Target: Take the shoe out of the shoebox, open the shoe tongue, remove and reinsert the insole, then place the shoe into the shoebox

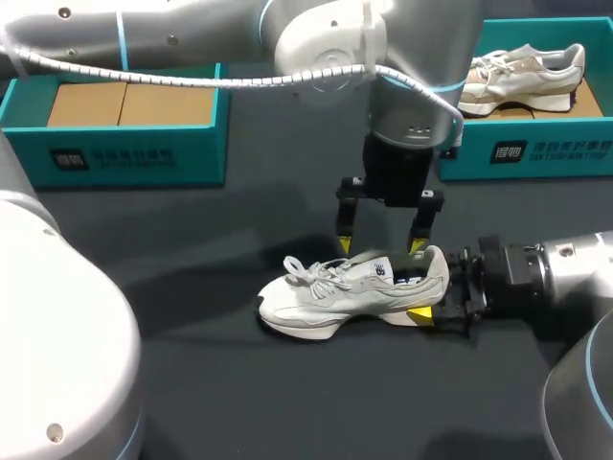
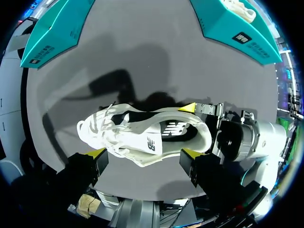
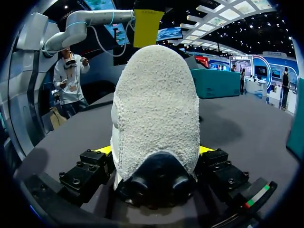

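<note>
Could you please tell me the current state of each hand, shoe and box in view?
shoe, standing on its sole on the table.
insole, inside the shoe.
right hand, shut on the shoe's heel.
left hand, open, over the shoe.
left shoebox, open, no shoe in it.
right shoebox, open, holding a second shoe.

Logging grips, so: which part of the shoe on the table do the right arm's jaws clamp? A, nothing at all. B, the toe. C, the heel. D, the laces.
C: the right wrist view shows the right arm's jaws pressing the heel of the shoe from both sides.
</note>
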`<state>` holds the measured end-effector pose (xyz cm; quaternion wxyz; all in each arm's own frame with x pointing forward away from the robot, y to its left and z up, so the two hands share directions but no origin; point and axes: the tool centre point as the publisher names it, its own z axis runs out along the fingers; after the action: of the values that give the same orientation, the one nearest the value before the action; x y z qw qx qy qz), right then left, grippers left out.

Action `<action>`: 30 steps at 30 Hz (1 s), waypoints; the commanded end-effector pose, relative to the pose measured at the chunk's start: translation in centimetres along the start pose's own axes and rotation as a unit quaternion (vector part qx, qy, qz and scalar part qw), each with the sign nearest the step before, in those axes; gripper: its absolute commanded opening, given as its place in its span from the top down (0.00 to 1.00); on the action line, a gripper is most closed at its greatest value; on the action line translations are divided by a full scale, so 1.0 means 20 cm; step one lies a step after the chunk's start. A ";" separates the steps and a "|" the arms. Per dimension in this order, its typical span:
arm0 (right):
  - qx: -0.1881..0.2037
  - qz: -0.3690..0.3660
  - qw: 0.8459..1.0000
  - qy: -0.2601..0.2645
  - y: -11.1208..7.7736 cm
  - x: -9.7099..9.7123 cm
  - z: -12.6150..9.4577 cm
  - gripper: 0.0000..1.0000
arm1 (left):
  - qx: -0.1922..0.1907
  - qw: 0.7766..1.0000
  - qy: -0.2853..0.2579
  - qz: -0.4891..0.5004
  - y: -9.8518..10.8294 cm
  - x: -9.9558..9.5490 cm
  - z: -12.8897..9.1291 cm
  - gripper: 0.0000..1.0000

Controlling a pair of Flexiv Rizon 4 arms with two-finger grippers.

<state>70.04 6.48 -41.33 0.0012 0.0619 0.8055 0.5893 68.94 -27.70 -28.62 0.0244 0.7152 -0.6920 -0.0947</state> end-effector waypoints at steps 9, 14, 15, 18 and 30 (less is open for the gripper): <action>0.003 0.001 1.000 0.001 0.00 0.01 0.00 1.00 | -0.016 0.999 -0.029 -0.001 -0.01 0.02 0.11 0.00; 0.003 0.001 1.000 0.001 0.00 0.01 0.00 1.00 | -0.028 0.999 -0.043 -0.003 -0.02 0.04 0.16 0.00; 0.003 0.001 1.000 0.001 0.00 0.01 0.00 1.00 | -0.030 0.999 -0.045 -0.004 -0.02 0.04 0.17 0.00; 0.003 0.001 1.000 0.001 0.00 0.01 0.00 1.00 | -0.032 0.998 -0.055 -0.008 -0.01 0.04 0.19 0.00; 0.003 0.001 1.000 0.001 0.00 0.01 0.00 1.00 | -0.037 0.994 -0.103 -0.018 0.01 0.02 0.23 0.11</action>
<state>70.04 6.47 -41.33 0.0012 0.0619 0.8055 0.5893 67.99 -27.21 -33.00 -0.0150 0.7144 -0.6735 -0.1891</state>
